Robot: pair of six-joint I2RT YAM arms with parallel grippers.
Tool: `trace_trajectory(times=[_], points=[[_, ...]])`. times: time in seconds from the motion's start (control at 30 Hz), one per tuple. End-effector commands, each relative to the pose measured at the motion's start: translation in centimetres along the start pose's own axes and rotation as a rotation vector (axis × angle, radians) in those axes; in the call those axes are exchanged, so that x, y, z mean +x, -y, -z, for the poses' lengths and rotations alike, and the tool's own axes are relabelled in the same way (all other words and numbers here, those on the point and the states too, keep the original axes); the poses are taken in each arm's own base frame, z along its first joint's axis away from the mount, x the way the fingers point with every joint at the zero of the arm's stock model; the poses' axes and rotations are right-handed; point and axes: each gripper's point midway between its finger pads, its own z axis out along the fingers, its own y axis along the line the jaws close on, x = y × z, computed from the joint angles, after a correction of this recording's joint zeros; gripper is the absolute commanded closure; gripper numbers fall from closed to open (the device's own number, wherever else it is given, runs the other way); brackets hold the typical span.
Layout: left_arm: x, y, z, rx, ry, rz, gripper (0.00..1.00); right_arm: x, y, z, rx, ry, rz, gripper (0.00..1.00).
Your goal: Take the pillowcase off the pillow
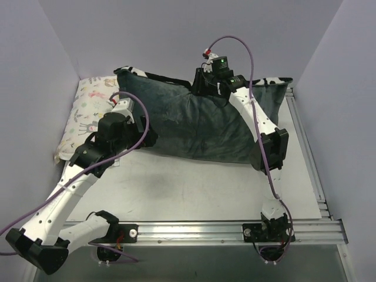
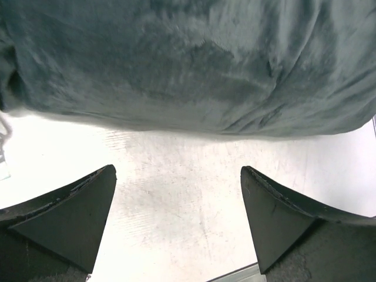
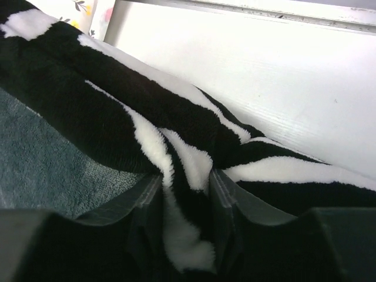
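A blanket hangs from my right gripper over the back of the table, dark grey-teal plush face up, zebra stripes showing along its far edge. It is limp and thin. My right gripper (image 1: 202, 79) is at the far top edge, shut on a fold of zebra-striped fabric (image 3: 185, 170). My left gripper (image 1: 138, 138) is open and empty at the blanket's near left edge, well above the table; the plush (image 2: 188, 64) fills the top of its view.
A small pastel animal-print pillow (image 1: 88, 108) lies at the back left against the wall, touching the blanket. The white tabletop (image 1: 194, 188) spreads in front. Metal rails run along the right side (image 1: 308, 147) and the near edge.
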Motion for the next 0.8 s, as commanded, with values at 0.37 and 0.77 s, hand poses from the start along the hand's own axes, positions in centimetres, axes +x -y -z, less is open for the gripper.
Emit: trace_trajectory(times=[0.37, 0.77], points=[[0.0, 6.7, -3.9, 0.132, 0.010, -0.015, 0.04, 11.4, 1.8, -4.2, 0.046, -0.301, -0.159, 0.38], [3.6, 12.5, -6.1, 0.244, -0.060, -0.124, 0.04, 6.6, -0.8, 2.0, 0.024, -0.171, -0.088, 0.19]])
